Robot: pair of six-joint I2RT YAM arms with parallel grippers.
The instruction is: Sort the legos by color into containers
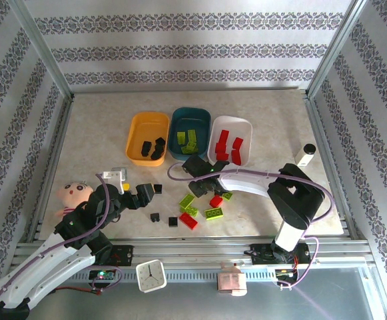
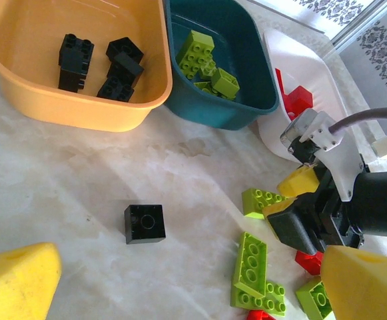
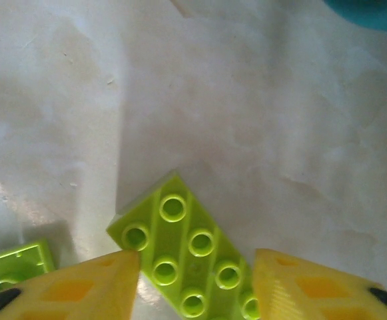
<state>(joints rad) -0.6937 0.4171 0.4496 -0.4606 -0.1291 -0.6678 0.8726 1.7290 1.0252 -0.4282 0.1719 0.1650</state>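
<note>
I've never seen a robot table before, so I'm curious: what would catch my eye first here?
Three trays stand in a row at the back: an orange-yellow tray holding black bricks, a teal tray with green ones, a white tray with red ones. In front of them loose bricks lie scattered in green, red and black. The right gripper hangs open, straddling a flat green brick.

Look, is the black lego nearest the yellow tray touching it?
Apart. Left wrist view shows bare table between the black lego and the orange-yellow tray.
</note>
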